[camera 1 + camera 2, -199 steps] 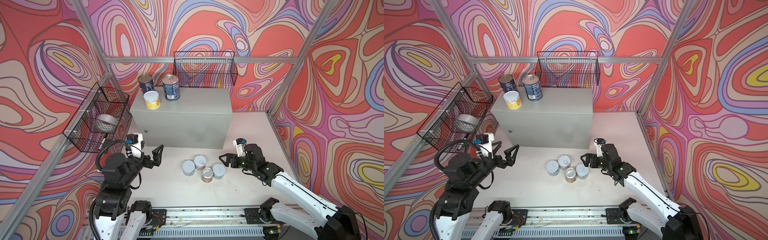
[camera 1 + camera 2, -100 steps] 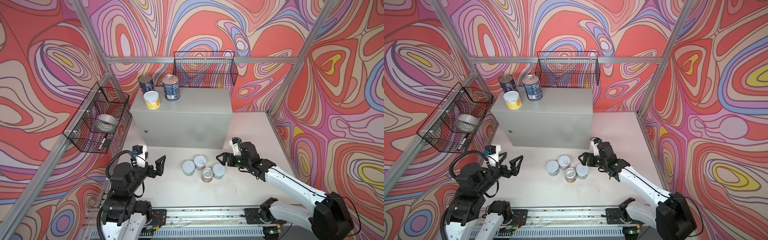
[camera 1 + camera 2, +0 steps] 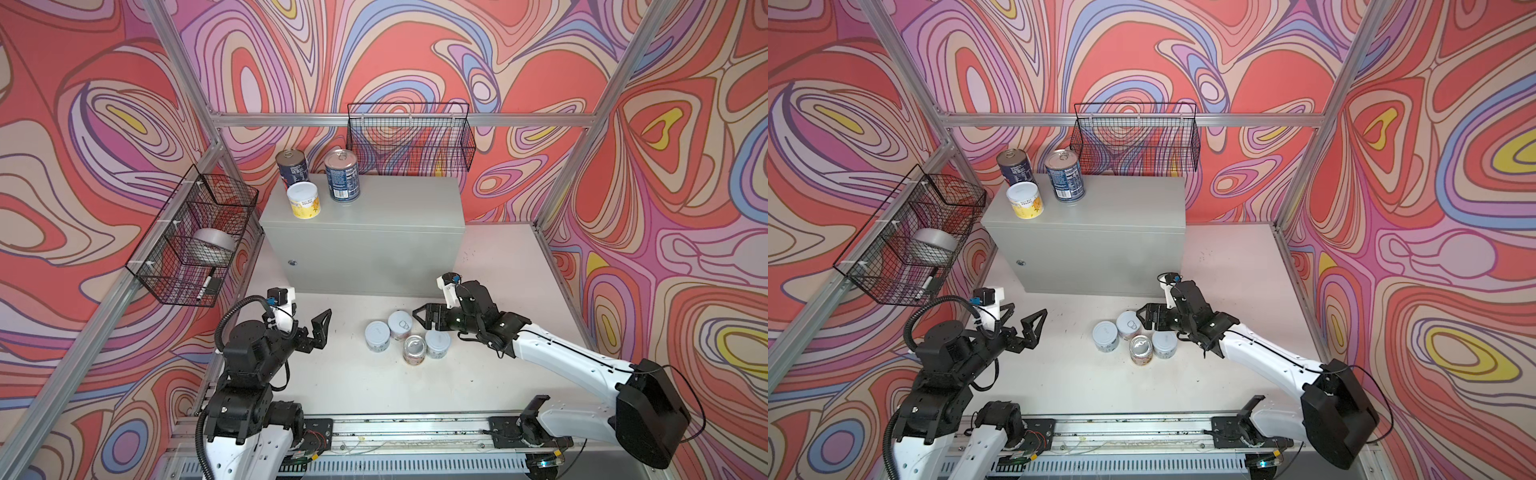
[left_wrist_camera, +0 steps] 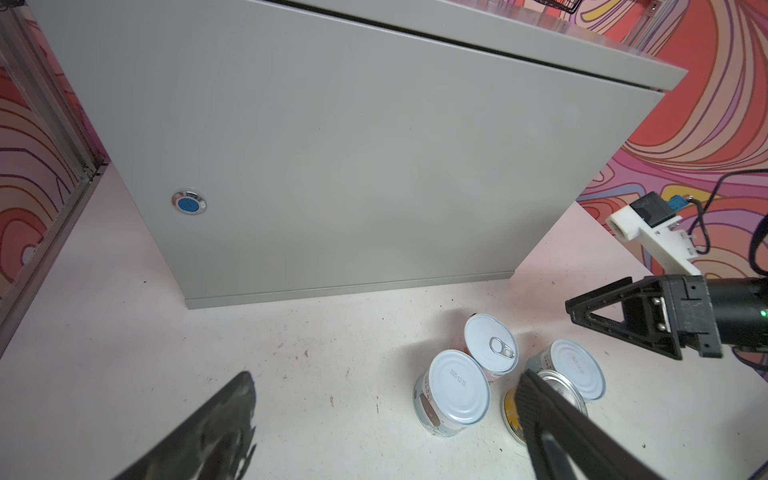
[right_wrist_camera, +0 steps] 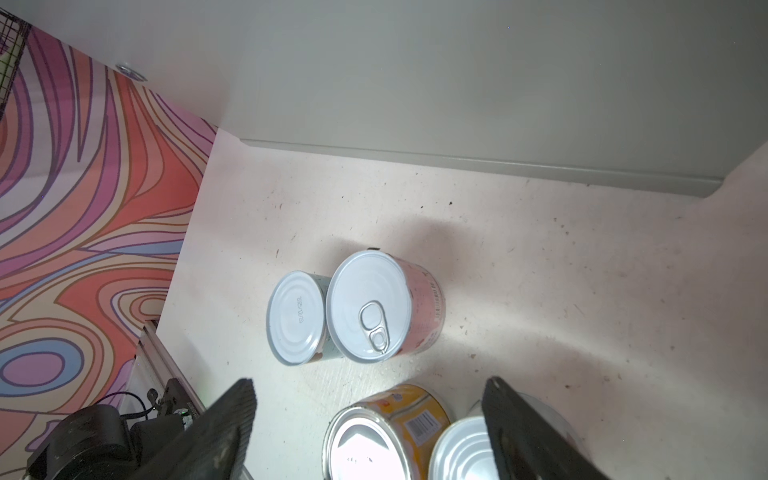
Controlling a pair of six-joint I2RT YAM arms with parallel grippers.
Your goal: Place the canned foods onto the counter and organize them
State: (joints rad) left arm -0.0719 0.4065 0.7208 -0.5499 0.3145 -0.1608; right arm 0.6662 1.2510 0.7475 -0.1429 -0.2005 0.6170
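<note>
Top views both show the counter (image 3: pixel 374 216) at the back of the white tabletop (image 3: pixel 365 386). Three canned foods stand upright on its left end: a corner dark-blue tin (image 3: pixel 293 170), a second dark-blue tin (image 3: pixel 342 176) beside it, and a yellow tin (image 3: pixel 304 200) in front. The other four short tins (image 3: pixel 1105 337) are clustered on the tabletop before the counter. The left gripper (image 3: pixel 1027 311) hangs well to their left, spread wide and empty. The right gripper (image 3: pixel 422 320) hovers just over the cluster's right side. Left wrist view: the black fingers (image 4: pixel 208 432) are far apart with nothing between them, facing the counter's lock (image 4: pixel 189 203) and the cluster. Right wrist view: the jaws stand apart and grip nothing. A ring-pull tin (image 5: pixel 365 307) touches a pale tin (image 5: pixel 295 318) on its left, and an orange-labelled tin (image 5: pixel 374 436) sits low between the fingers.
</note>
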